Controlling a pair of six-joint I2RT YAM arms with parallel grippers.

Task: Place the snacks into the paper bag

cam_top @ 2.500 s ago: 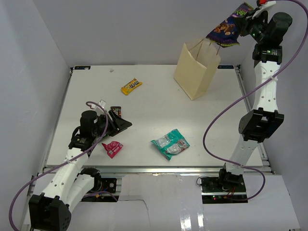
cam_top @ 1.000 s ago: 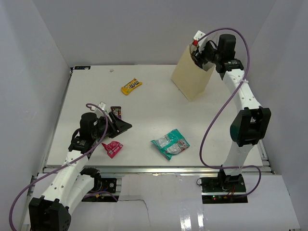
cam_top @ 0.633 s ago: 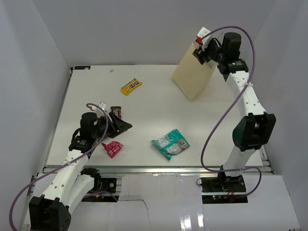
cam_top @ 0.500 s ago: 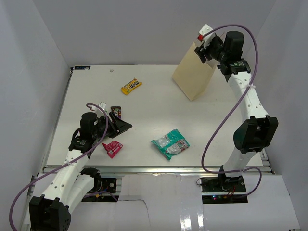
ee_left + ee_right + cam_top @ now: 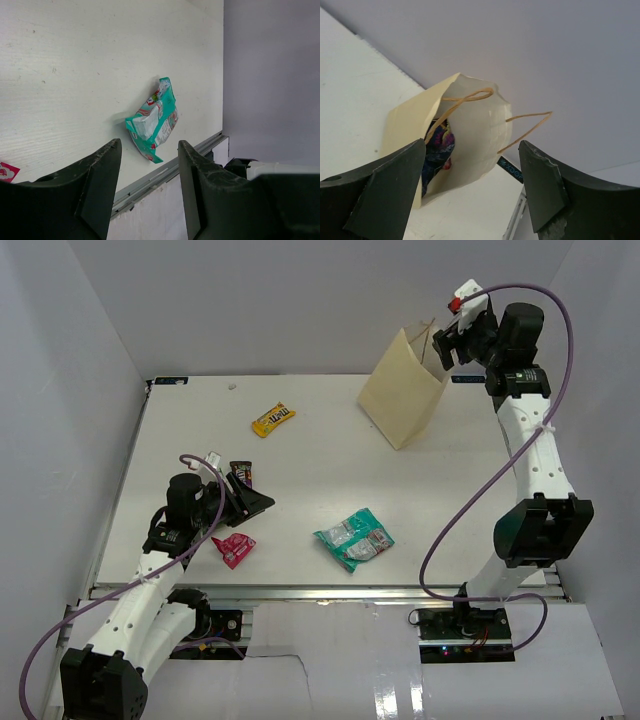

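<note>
Moments ago the right gripper (image 5: 448, 338) carried the purple chip bag (image 5: 437, 147) above the paper bag (image 5: 400, 390). Now that snack sits inside the bag, at the upper right of the top view, and the gripper is beside the bag's rim, its jaws wide apart and empty. We judge one snack delivered. In the right wrist view the chip bag shows between the fingers, nearer the left one, deep in the bag's mouth. The left gripper (image 5: 250, 498) rests at lower left, jaws apart around nothing. The brown pack (image 5: 241, 472) and red wrapper (image 5: 233, 549) lie beside it. The teal-white pouch (image 5: 353, 539) and yellow pack (image 5: 273, 419) lie farther off.
</note>
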